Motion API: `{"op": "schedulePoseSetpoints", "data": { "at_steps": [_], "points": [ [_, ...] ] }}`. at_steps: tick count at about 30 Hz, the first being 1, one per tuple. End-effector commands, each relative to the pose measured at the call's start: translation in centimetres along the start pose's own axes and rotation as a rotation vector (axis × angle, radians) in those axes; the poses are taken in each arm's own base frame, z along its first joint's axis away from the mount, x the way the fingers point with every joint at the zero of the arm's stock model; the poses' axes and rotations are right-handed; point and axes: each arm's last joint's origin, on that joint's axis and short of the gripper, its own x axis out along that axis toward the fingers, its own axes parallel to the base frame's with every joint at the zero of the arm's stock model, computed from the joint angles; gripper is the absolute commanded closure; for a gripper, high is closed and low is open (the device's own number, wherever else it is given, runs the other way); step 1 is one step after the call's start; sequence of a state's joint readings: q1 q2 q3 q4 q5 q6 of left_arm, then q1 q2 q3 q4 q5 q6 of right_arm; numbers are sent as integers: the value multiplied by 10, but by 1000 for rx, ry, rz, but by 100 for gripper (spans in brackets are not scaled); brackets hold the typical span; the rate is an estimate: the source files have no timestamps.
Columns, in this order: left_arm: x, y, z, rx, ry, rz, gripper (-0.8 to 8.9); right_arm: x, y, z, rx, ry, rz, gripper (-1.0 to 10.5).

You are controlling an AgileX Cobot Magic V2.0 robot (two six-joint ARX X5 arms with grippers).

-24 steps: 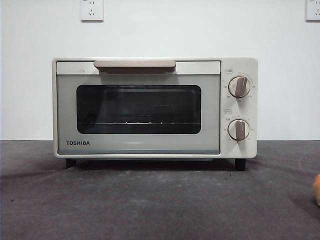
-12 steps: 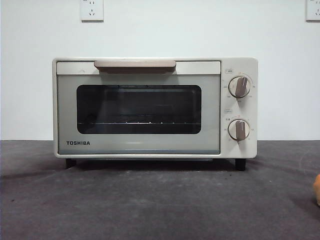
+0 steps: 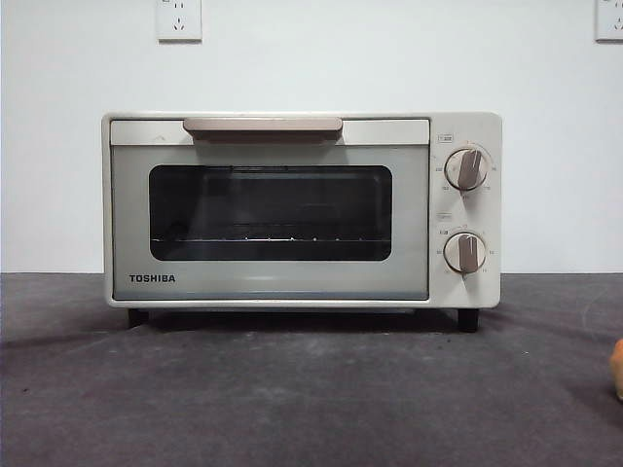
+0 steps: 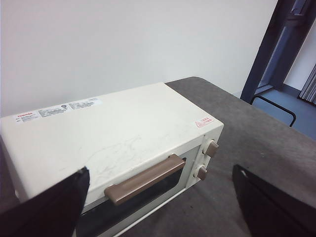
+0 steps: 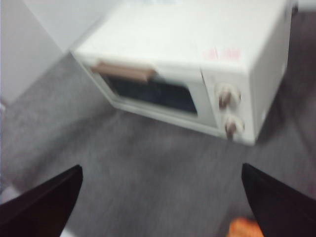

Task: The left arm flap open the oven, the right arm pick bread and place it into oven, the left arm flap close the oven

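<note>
We see the oven (image 3: 302,209) standing square on the bench (image 3: 292,399), a smooth cream-white box with rounded edges, a dark glass window in its shut door, a flat beige bar handle (image 3: 262,126) along the top of that door, and two round beige knobs (image 3: 465,168) stacked on its right panel. Behind the glass a thin wire rack (image 3: 268,238) runs level. The bench is covered in a dark grey, slightly mottled, matte surface. The bread (image 3: 616,370) shows only as a lumpy orange sliver on the bench, in front of the oven and off to its right, well apart from it. The left pincer (image 4: 160,207) hangs above the oven's front edge near the handle, its two flat black jaws spread wide, holding and touching nothing. The right pincer (image 5: 160,202) hangs over the bare bench in front of the oven, its jaws likewise wide apart and empty, with the bread (image 5: 244,228) just beside one jaw; that view is blurred.
</note>
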State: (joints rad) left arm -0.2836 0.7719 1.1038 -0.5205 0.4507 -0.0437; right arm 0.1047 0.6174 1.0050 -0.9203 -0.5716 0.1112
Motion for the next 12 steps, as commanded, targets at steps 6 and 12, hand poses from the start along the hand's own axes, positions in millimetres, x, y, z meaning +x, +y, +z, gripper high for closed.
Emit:
{"op": "schedulePoseSetpoints", "data": {
  "at_steps": [6,12],
  "points": [
    [0,-3,5,11,-17,-22,345,35,-25,-13,165,279,-124,431],
    [0,-3,4,4,-1,-22,345,70,-45,-30,257,464,-188,431]
  ]
}}
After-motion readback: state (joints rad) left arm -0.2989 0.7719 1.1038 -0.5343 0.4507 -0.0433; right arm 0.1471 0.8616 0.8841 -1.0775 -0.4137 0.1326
